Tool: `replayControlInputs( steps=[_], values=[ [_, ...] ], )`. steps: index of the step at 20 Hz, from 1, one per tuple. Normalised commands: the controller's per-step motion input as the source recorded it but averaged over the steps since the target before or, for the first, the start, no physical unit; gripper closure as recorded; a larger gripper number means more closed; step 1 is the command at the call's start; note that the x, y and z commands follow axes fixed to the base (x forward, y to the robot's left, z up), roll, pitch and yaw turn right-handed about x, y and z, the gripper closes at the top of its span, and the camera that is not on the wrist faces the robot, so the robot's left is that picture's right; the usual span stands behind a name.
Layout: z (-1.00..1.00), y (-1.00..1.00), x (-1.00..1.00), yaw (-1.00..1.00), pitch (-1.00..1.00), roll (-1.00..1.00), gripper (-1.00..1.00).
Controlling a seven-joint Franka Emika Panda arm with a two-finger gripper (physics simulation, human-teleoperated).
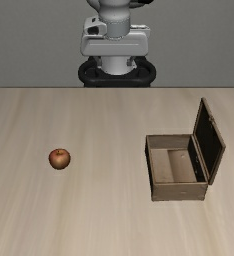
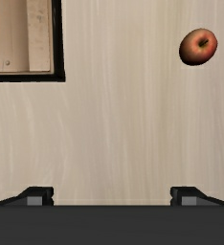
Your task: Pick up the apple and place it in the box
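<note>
- The small, round, glossy red-brown apple (image 1: pixel 59 158) (image 2: pixel 197 46) lay on the pale wood-grain surface (image 1: pixel 99 120), toward the exterior view's left.
- The rectangular dark-brown wooden box (image 1: pixel 176 191) (image 2: pixel 58 38) stood well apart from it, with its hinged lid raised.
- Plain grained surface stretched between them.
- The fingers (image 2: pixel 33 195) were spread wide above the surface and gripped nothing.

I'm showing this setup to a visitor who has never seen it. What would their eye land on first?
The red apple stands out, lying alone on the pale wooden table toward the exterior view's left. Toward the exterior view's right sits the brown box with its lid raised. The open fingers hang above the table, holding nothing.
</note>
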Motion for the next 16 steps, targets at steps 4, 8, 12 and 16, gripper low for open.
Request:
replayControlInputs(
  steps=[4, 8, 12, 16],
  values=[
    [0.0, -1.0, 0.0, 0.0, 0.0, 0.0, -1.0],
    [0.0, -1.0, 0.0, 0.0, 0.0, 0.0, -1.0],
    [0.0, -1.0, 0.0, 0.0, 0.0, 0.0, -1.0],
    [0.0, -0.25, 0.75, 0.0, 0.0, 0.0, -1.0]
  ],
)
